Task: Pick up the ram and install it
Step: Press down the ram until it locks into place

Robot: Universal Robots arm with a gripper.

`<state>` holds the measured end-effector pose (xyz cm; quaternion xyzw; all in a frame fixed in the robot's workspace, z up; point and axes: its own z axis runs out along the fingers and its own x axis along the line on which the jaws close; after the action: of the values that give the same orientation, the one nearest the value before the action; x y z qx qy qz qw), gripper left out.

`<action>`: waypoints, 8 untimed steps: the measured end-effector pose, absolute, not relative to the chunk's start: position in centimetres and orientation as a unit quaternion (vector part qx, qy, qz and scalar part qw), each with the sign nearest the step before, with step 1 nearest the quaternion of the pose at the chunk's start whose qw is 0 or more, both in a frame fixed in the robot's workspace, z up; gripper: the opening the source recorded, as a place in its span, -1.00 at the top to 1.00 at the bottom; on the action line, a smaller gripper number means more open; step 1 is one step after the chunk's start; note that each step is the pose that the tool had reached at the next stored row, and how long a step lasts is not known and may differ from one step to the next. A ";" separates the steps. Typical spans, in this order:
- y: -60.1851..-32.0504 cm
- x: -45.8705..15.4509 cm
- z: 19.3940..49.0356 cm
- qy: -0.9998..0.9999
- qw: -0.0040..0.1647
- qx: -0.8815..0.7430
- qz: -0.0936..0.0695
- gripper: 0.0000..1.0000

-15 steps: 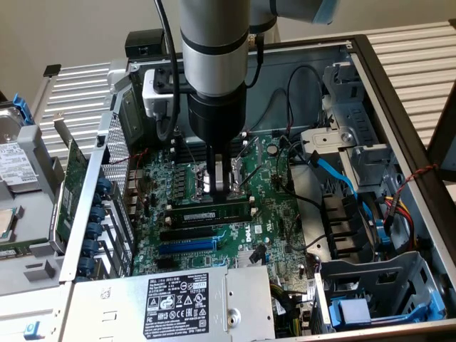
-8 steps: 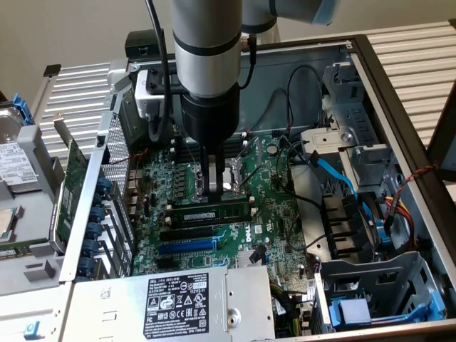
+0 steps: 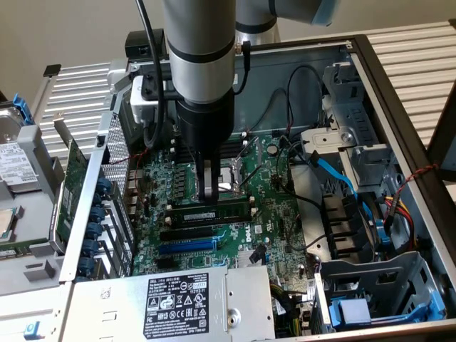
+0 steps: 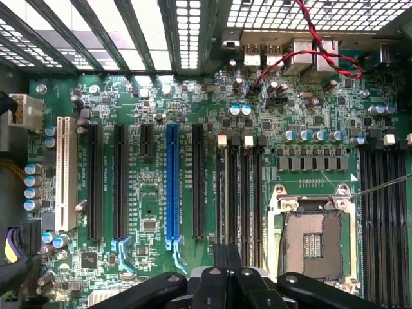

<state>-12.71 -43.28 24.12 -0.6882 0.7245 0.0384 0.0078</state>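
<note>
The ram [image 3: 211,214] is seen in the exterior view as a long, narrow, thin green stick with dark chips along its face and a small pale label near its middle; it lies lengthwise in a memory slot on the motherboard [image 3: 274,224], beside the processor socket [image 3: 231,178], between that socket and the black and blue expansion slots nearer the power supply. The gripper [image 3: 209,194] is lowered straight onto it, and its two slim metal fingers are pressed together, pinching the upper edge of the ram near its middle.

On the grey metal power supply [image 3: 178,303], at the case's near edge, a black label with white print and rows of certification marks is carried; the brand reads as Dell, the small text cannot be made out. A Dell mark is also printed in white on the motherboard near the blue slot. A white label with fine print sits on a drive [image 3: 14,160] lying outside the case, past its side wall at the exterior view's left.

The case [image 3: 385,92] is of bare grey sheet metal with perforated panels. In the wrist view the green board is shown with long black slots, one blue slot [image 4: 172,187], one cream slot [image 4: 63,174], round silver capacitors and a twisted red and black wire [image 4: 322,55]
</note>
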 end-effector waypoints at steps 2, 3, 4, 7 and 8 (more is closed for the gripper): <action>-43.3 -12.8 24.0 0.724 0.008 -0.688 0.038 0.79; -43.2 -12.8 23.9 0.724 0.008 -0.688 0.038 0.79; -43.1 -12.8 23.9 0.725 0.008 -0.688 0.038 0.79; -42.7 -12.8 23.7 0.724 0.008 -0.688 0.038 0.79; -42.6 -12.8 23.6 0.725 0.008 -0.688 0.038 0.79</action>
<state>-12.77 -42.65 23.60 -0.6882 0.7245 0.0382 0.0077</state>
